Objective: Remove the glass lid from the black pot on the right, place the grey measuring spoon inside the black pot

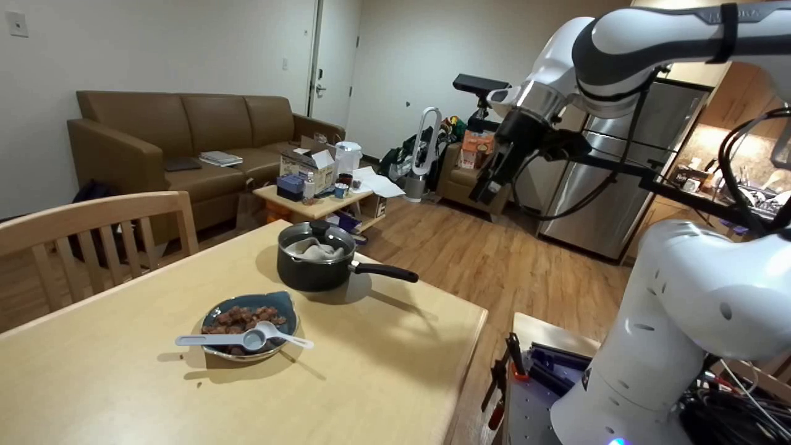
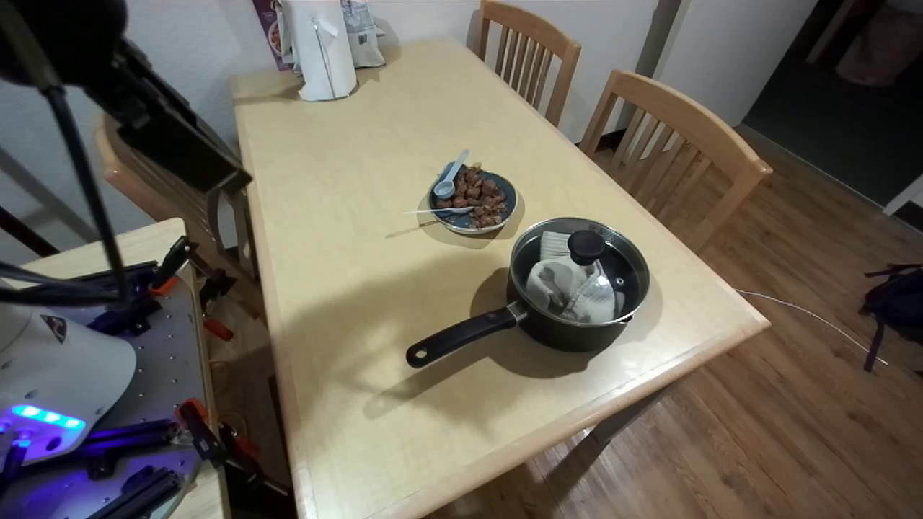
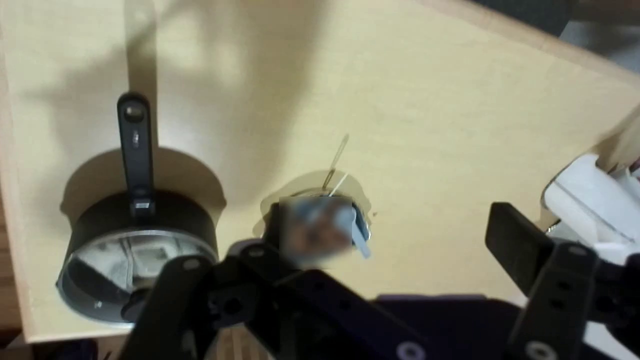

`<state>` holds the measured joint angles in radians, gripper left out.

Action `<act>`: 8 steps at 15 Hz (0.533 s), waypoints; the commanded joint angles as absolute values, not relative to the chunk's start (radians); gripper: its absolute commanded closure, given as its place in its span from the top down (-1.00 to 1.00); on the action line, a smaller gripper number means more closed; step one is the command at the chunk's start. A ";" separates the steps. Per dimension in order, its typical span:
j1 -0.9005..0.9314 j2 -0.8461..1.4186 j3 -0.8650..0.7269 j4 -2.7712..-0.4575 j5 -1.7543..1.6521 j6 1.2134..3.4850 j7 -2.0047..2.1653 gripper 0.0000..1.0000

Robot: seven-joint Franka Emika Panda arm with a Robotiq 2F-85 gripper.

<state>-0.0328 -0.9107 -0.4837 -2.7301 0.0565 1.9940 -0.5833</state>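
– How does our pincer (image 3: 384, 225) stand?

– In the wrist view we see its fingers (image 3: 520, 247) spread wide, gripping nothing, up high and well apart from the tabletop (image 2: 346, 166).

– And what shows closest to it there?

– The blue dish (image 1: 281, 301) of brown chunks (image 1: 240, 318), partly hidden behind the finger at left. In both exterior views we find the grey measuring spoon (image 1: 222, 340) propped in it, handle out over the rim, near a white spoon (image 1: 285, 337).

– And where do we have the glass lid (image 2: 585, 252)?

– Seated on the black pot (image 2: 559, 333), farther left of the pincer in the wrist view. We make out whitish cloth (image 2: 577, 292) through the glass. In an exterior view the pot stands farther than the dish, its long handle (image 1: 389, 272) pointing right.
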 commanded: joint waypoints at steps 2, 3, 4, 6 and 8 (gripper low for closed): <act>0.062 -0.775 -0.527 -2.666 0.144 2.359 -0.668 1.00; 0.085 -0.743 -0.538 -2.650 0.147 2.453 -0.676 1.00; 0.121 -0.678 -0.553 -2.636 0.153 2.542 -0.682 1.00; 0.186 -0.565 -0.587 -2.601 0.155 2.697 -0.687 1.00; 0.269 -0.529 -0.646 -2.588 0.192 2.779 -0.703 1.00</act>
